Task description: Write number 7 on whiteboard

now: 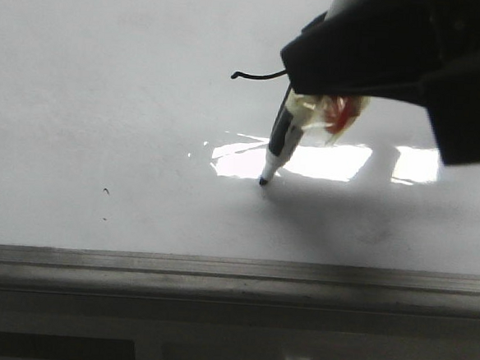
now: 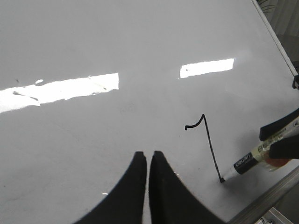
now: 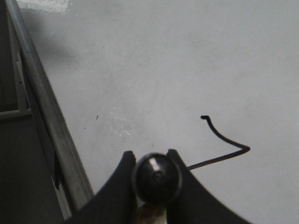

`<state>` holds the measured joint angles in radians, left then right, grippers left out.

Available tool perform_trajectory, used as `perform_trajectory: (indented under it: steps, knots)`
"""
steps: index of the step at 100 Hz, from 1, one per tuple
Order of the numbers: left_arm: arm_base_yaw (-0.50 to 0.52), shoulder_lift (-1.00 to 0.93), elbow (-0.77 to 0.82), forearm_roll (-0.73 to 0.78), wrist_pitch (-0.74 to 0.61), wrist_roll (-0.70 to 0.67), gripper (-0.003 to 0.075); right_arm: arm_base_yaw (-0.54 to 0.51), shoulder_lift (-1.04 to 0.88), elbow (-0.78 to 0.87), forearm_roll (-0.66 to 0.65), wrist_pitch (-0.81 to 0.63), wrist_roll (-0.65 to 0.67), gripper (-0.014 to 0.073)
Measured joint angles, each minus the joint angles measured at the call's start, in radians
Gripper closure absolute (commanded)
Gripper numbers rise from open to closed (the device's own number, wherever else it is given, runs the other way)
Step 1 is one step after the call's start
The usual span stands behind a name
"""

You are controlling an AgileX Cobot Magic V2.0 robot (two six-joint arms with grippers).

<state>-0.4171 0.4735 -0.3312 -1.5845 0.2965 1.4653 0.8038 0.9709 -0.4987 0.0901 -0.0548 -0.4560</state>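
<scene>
Right pincer (image 3: 156,179) clamped on marker (image 2: 250,162); tip touching the number 7 (image 2: 209,147) at its stem's foot; left pincer (image 2: 148,163) closed, empty, just beside.

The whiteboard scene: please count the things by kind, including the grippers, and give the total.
Whiteboard: 1
Marker: 1, held by the right gripper
Drawn number 7: 1
Grippers: 2, with the left gripper shut and empty
Total: 5
</scene>
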Motion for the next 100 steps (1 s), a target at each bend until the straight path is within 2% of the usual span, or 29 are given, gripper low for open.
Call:
perform_trajectory:
  steps: [26,50,68,75,93,100]
  knots:
    - [0.000,0.000,0.000,0.000,0.000,0.000,0.0741,0.008,-0.006,-0.004,0.016,-0.006,0.000,0.0638]
    - [0.000,0.000,0.000,0.000,0.000,0.000,0.0741,0.076,-0.076,-0.129,0.016,0.101,-0.006,0.0638]
    - [0.000,0.000,0.000,-0.009,0.000,0.000,0.0737,0.079,-0.110,-0.160,0.016,0.195,-0.006,0.0638]
    - [0.000,0.002,0.000,0.004,0.002,0.000,0.0712,0.079,-0.120,-0.160,0.016,0.223,-0.006,0.0638]
    - [0.000,0.092,0.000,0.052,0.081,0.000,0.0589,0.079,-0.140,-0.160,0.016,0.250,-0.006,0.0638]
    - [0.000,0.147,0.000,0.059,0.118,0.000,0.0581,0.079,-0.140,-0.161,0.016,0.266,-0.006,0.0638]
